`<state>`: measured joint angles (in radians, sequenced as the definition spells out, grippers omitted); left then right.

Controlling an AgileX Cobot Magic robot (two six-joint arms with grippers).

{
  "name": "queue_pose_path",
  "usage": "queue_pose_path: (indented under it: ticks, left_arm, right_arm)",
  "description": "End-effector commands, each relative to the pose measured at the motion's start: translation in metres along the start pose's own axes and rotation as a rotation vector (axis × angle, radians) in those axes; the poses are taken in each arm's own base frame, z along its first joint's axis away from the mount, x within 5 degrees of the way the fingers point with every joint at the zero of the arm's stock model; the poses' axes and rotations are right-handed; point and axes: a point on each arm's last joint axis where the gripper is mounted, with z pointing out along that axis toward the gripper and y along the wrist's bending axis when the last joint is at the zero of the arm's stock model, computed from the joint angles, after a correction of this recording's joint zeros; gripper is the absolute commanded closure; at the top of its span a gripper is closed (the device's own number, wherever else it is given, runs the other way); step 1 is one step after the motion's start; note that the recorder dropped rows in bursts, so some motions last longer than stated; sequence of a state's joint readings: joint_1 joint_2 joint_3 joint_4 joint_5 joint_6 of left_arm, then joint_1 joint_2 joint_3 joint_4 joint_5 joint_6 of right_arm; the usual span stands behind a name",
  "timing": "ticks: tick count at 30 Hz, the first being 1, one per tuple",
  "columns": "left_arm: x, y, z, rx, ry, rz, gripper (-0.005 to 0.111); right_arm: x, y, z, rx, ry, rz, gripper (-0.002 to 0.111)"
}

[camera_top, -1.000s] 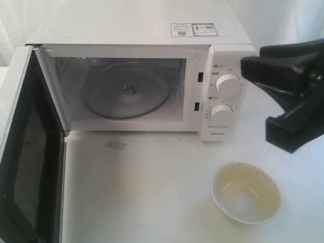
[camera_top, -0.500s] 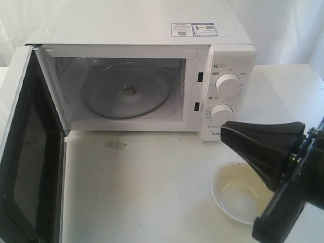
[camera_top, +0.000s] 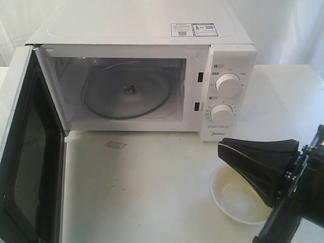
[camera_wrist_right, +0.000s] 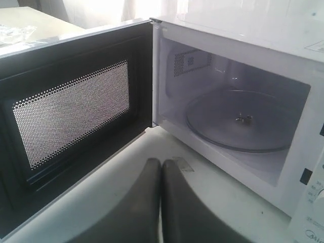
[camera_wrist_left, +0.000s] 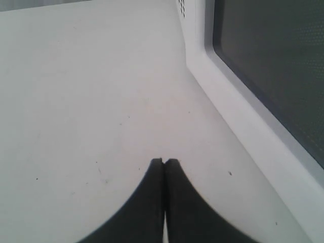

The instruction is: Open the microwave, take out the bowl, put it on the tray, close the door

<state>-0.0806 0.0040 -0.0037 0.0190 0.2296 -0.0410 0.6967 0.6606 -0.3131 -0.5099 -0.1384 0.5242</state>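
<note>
Closed tight on nothing, right gripper (camera_top: pixel 225 148) poised over bowl (camera_top: pixel 233 201) near tabletop (camera_top: pixel 152 192) right edge, microwave (camera_top: pixel 126 25) door (camera_top: pixel 23 152) swung wide; left gripper (camera_wrist_left: pixel 164 163) likewise pinched together, empty

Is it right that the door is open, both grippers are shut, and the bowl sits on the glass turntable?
No: the bowl sits outside on the table, in front of the microwave; the turntable is bare, per the exterior view. The door is open, and the left gripper and right gripper are shut.
</note>
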Motion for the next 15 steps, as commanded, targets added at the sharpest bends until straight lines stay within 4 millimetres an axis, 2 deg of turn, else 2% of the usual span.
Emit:
queue_pose_path:
  ticks: [1,6,9,11,15]
  left_arm:
    - [-0.013,0.001,-0.001,-0.003,-0.153,-0.09,0.107]
    - [-0.039,0.004,-0.009,0.005,-0.454,-0.247,0.107]
    - [-0.056,0.007,-0.02,0.002,-0.684,-0.255,0.107]
    - [-0.062,0.008,-0.026,-0.001,-0.778,-0.253,0.107]
    - [-0.071,0.008,-0.03,0.006,-0.748,-0.255,0.107]
  right_arm:
    - [0.001,-0.001,-0.001,0.006,-0.004,0.003,0.108]
    - [0.002,-0.001,-0.001,0.01,0.003,0.003,0.108]
    - [0.003,-0.002,-0.001,0.014,0.011,-0.016,0.108]
    - [0.004,-0.002,-0.001,0.014,0.013,-0.016,0.108]
    - [0.004,-0.002,-0.001,0.013,0.012,-0.016,0.108]
